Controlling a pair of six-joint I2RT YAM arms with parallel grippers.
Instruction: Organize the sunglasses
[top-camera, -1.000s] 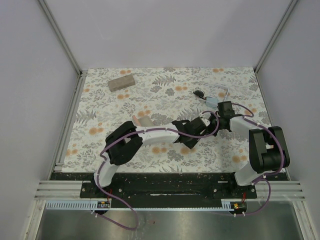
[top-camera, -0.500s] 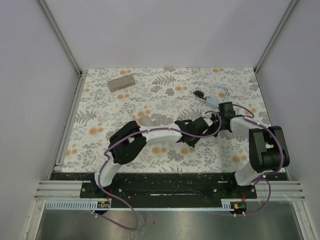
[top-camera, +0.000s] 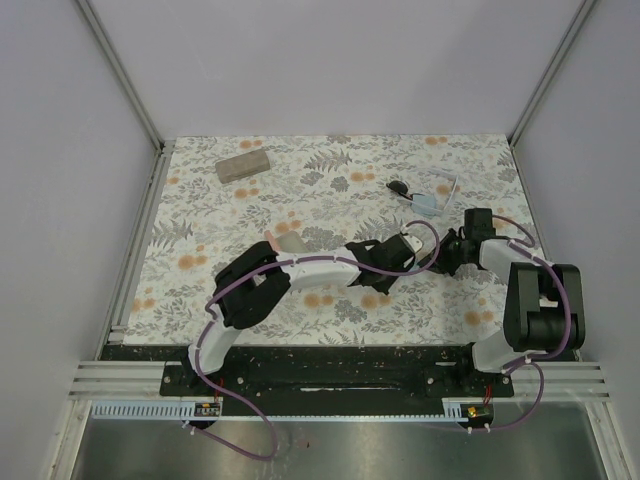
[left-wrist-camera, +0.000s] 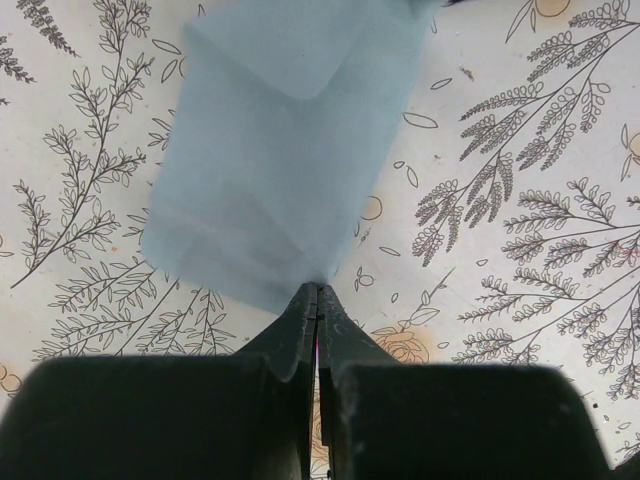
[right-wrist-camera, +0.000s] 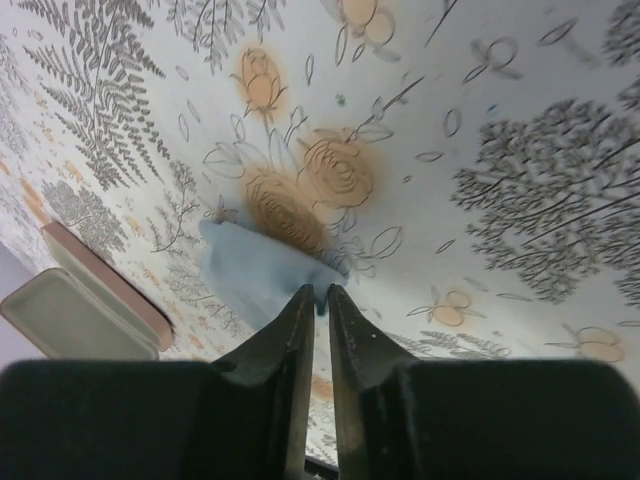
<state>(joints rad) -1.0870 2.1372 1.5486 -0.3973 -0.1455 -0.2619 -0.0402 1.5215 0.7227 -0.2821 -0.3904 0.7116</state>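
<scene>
Left fingers pinch blue cloth by thin edge; we fear slip or drag over desk. Right fingers barely parted, empty.

Overhead cam; wrist cams (near table)

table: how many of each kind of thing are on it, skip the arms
sunglasses: 2, the black pair and the white-framed pair
cases: 2, the tan case and the pink case
light blue cloths: 2, the loose cloth and the pinched cloth in the left gripper
total: 6
</scene>
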